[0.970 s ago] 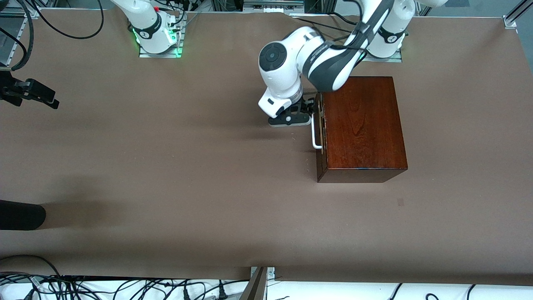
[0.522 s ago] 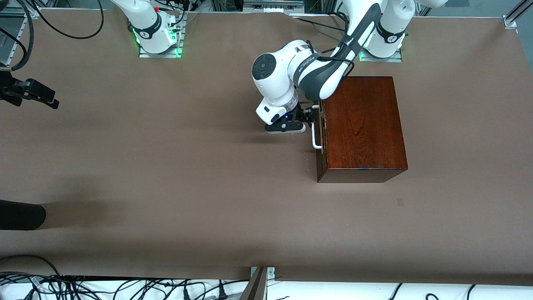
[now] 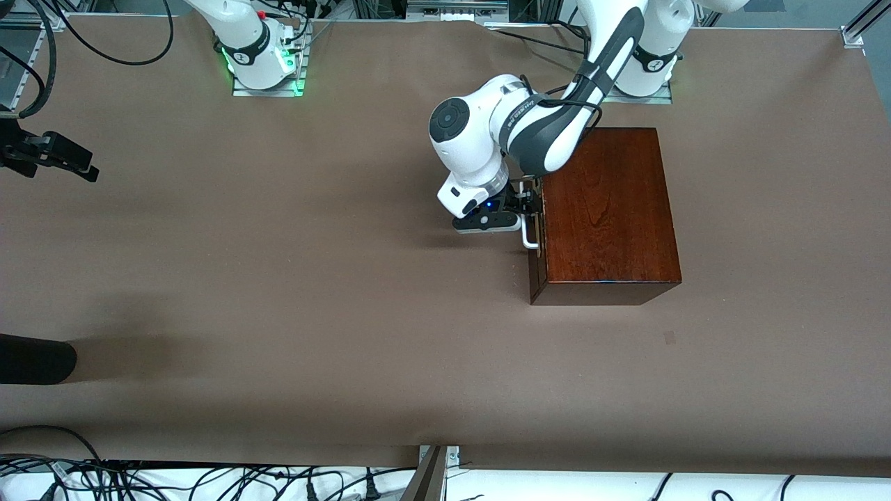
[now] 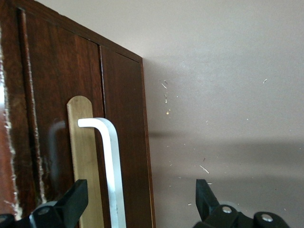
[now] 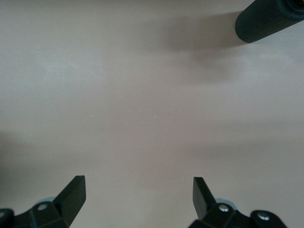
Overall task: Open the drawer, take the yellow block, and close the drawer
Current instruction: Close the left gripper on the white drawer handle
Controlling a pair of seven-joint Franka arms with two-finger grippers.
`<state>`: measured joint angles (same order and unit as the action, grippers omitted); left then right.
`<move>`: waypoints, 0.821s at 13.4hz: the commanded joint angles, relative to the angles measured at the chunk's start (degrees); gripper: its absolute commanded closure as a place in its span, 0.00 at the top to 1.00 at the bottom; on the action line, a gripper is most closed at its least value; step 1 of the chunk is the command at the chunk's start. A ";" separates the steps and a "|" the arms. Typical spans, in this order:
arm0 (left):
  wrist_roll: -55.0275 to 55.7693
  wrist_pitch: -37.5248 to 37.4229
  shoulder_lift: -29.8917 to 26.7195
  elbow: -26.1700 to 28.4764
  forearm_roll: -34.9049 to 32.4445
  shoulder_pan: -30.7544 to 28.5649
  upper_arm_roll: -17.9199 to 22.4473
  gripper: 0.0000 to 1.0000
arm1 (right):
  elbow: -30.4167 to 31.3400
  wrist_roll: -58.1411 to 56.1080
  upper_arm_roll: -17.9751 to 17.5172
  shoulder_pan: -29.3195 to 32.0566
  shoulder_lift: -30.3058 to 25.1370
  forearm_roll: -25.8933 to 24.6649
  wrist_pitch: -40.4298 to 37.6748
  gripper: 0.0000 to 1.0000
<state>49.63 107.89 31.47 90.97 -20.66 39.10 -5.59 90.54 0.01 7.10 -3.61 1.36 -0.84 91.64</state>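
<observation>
The dark mahogany box stands near the left arm's base. Its drawer is shut, and the front faces the right arm's end of the table. The white bar handle runs along that front and shows close up in the left wrist view. My left gripper is open at the drawer front. The handle lies between its fingers, near one of them and not gripped. My right gripper is open and empty and waits over bare table at the right arm's end. The yellow block is hidden.
A black cylinder pokes in at the table's edge at the right arm's end, nearer the front camera than my right gripper, and shows in the right wrist view. Brown table lies in front of the drawer. Cables lie along the near edge.
My left gripper has moved along the drawer front toward the front camera and closer to the handle, which now sits between its fingers. The drawer stays shut. The right arm has not moved.
</observation>
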 commanded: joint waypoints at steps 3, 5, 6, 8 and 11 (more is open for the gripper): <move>-0.32 1.61 1.40 0.61 -1.05 0.36 0.23 1.00 | -1.51 0.43 -0.24 0.45 0.57 0.93 -0.58 1.00; -0.23 2.06 1.57 1.05 -0.61 0.36 0.23 1.00 | -1.51 0.43 -0.24 0.45 0.57 0.93 -0.59 1.00; -0.15 2.23 1.66 1.40 -0.52 0.45 0.23 1.00 | -1.51 0.43 -0.24 0.45 0.57 0.93 -0.59 1.00; 1.34 3.20 2.01 1.67 -0.44 0.45 0.23 1.00 | -1.51 0.25 -0.24 0.45 0.57 0.93 -0.59 1.00; 3.19 3.47 2.28 1.06 -0.35 0.53 0.14 1.00 | -1.60 -0.10 -0.24 0.45 0.57 0.84 -0.59 1.00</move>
<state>51.31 110.33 33.95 91.93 -20.66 39.15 -5.59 90.54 0.01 7.09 -3.61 1.36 -0.82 91.64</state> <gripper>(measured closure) 0.000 0.000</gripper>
